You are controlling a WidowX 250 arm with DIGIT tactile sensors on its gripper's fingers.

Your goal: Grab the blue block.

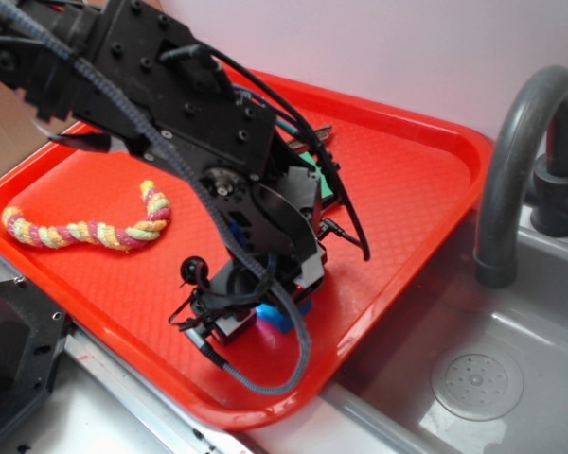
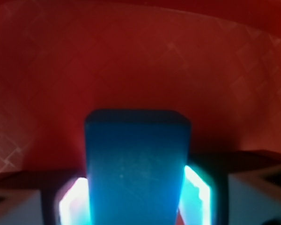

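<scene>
Gripper (image 1: 256, 317) low over near part of red tray (image 1: 426, 161), fingers (image 2: 199, 192) either side of blue block (image 2: 136, 164). Wrist view: block fills gap between them, long axis running straight away from wrist, bright slivers at both flanks; contact looks made or nearly so, firm clamp not certain. Block sits on tray floor, near front edge, directly under hand. Judgement: no sideways correction needed; squeeze, then lift. Rope toy (image 1: 90, 227) well apart, left.

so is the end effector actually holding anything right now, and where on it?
Yes: the blue block. The end effector has a finger on each of its two long side faces, near the end closest to the wrist camera; the far end sticks out over the tray.
</scene>
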